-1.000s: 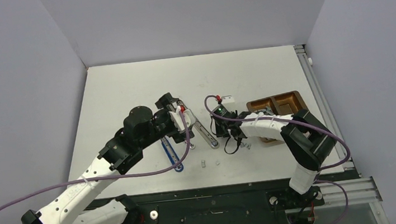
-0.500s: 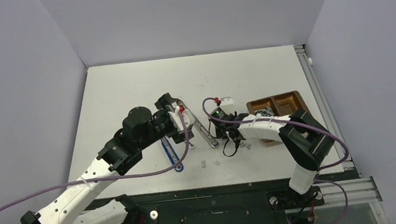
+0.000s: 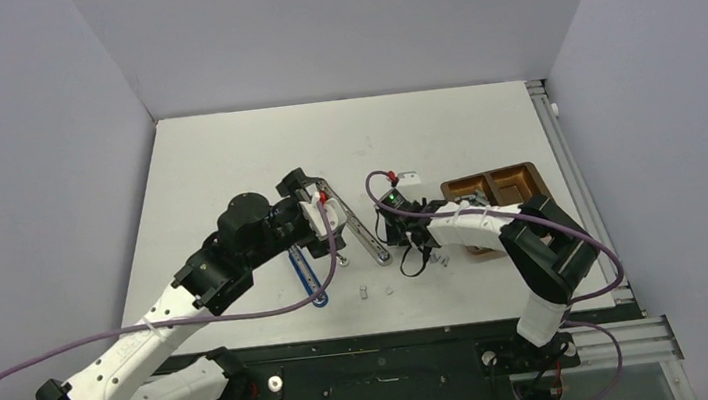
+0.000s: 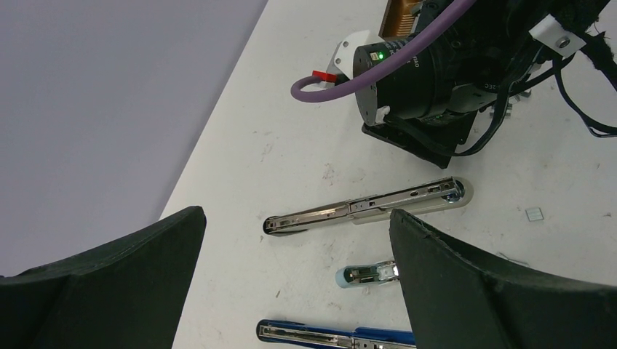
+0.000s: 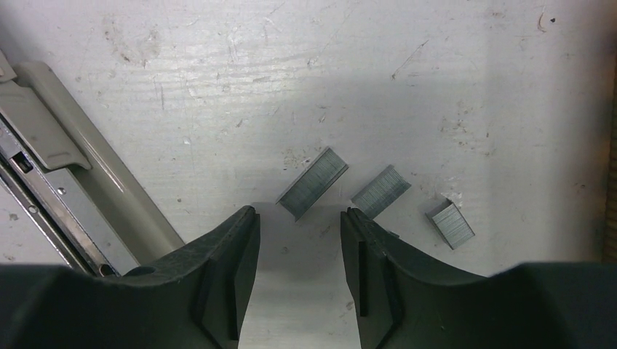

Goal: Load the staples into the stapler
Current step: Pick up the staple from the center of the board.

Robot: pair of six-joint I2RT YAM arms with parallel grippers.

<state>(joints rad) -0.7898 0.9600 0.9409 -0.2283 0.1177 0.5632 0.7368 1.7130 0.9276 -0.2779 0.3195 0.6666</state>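
You have three staples [image 5: 313,183] lying on the table [image 5: 451,80] beside one grey stapler [image 5: 69,196]; your right gripper [image 5: 298,215] gapes empty just short of the nearest, your left gripper [image 4: 296,218] gapes empty above that stapler

Plain lavender walls [image 3: 330,22], scuffed white table [image 3: 443,129] — aluminium rail [image 3: 564,156] at right

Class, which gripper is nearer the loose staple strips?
Right. The right gripper hangs just above the staple strips; the left gripper is on the far side of the opened grey stapler.

Left claw [image 4: 295,215] slightly back toward its base.
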